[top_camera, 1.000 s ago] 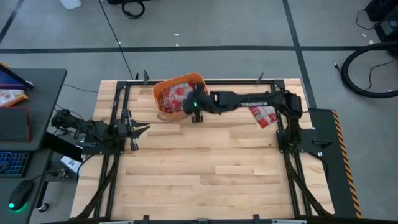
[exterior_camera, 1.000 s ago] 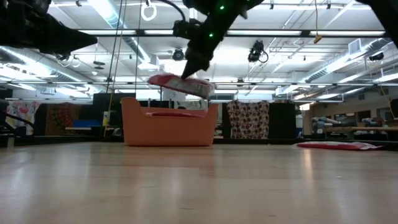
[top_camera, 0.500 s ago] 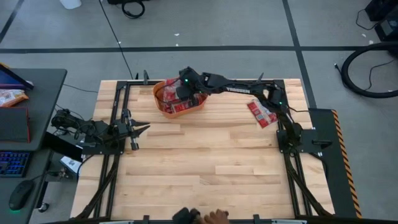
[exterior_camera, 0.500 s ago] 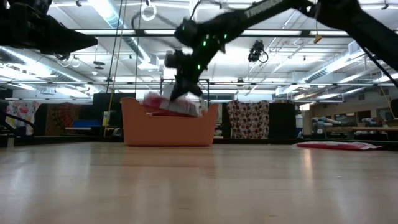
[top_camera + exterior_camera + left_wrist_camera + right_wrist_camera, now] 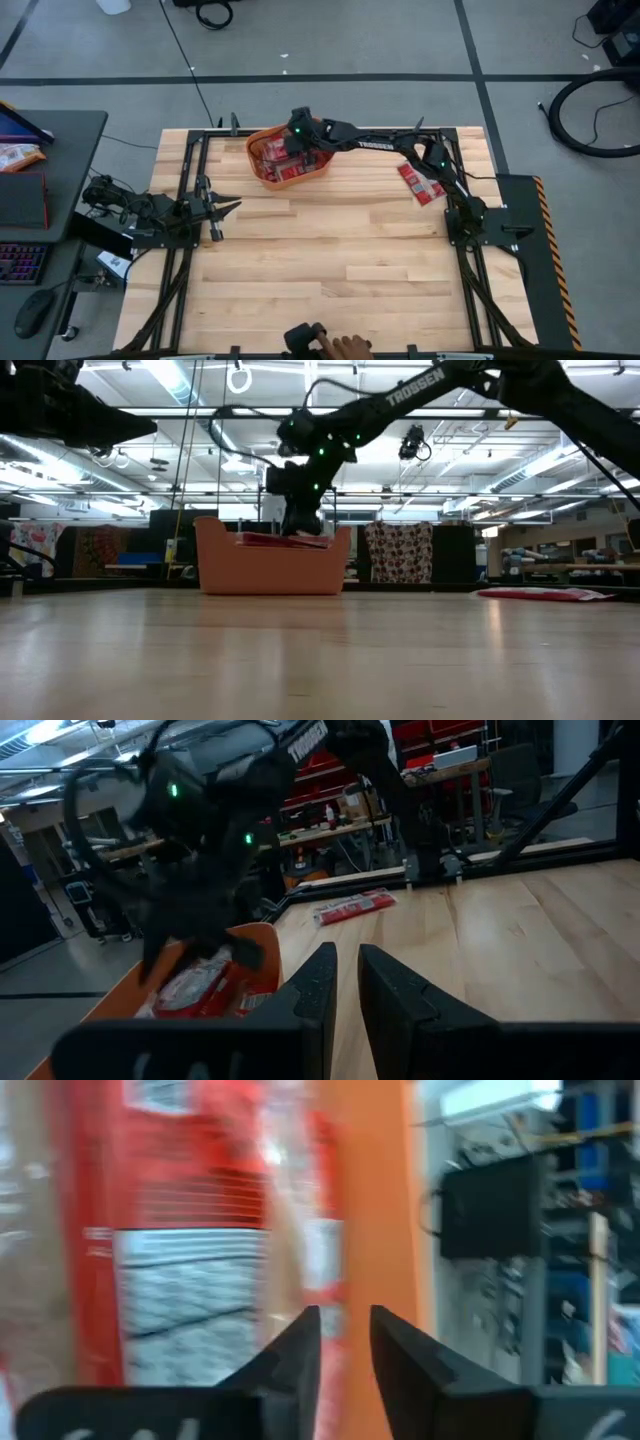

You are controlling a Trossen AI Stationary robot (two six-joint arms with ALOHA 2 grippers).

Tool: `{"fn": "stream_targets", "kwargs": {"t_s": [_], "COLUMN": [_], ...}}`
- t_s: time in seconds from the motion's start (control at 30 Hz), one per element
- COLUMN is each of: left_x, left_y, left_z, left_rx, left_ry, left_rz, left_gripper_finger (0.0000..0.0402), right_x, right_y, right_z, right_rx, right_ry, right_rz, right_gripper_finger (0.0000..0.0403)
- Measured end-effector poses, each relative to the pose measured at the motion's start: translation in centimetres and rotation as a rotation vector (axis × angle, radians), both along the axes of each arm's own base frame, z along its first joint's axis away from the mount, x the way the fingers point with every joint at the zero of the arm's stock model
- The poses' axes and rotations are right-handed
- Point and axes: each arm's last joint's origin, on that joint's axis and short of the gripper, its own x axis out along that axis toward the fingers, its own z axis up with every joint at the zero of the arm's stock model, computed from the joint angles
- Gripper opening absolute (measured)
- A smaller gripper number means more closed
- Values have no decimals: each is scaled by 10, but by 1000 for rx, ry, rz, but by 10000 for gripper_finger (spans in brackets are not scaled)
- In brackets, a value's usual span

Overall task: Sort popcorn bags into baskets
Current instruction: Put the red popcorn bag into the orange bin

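Observation:
The orange basket stands at the table's far side, left of centre, with several red popcorn bags piled in it. My right gripper hangs over the basket, just above the top bag. Its fingers stand apart with nothing between them. The right wrist view shows a red bag with a white and grey panel and the basket's wall. One more bag lies flat on the table at the far right. My left gripper waits at the left edge, its fingers a little apart.
A person's hand shows at the table's near edge. A black frame runs around the table's far and side edges. The wooden table between the basket and the near edge is bare.
My right gripper has carried a bag toward the table's far left, from the basket's near rim to over the basket, sinking and rolling as it went. The bag, then hanging tilted above the rim, now lies flat on the pile in the basket, below the fingers.

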Motion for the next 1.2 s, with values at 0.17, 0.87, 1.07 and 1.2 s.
{"fn": "stream_targets", "kwargs": {"t_s": [0.17, 0.87, 1.07, 1.2], "left_x": [0, 0, 0, 0], "left_y": [0, 0, 0, 0], "left_z": [-1, -3, -5, -6], "left_rx": [2, -43, -38, -33], "left_ry": [6, 16, 30, 43], "left_rz": [0, -3, -2, -2], "left_gripper_finger": [50, 50, 50, 50], "right_x": [-3, -130, -157, -181], "right_y": [22, 36, 23, 12], "right_z": [33, 24, -25, -38], "right_rx": [-60, 354, 445, 534], "right_ry": [-57, 300, 427, 417], "right_rz": [-84, -1000, -1095, -1153], "right_gripper_finger": [135, 153, 153, 154]}}
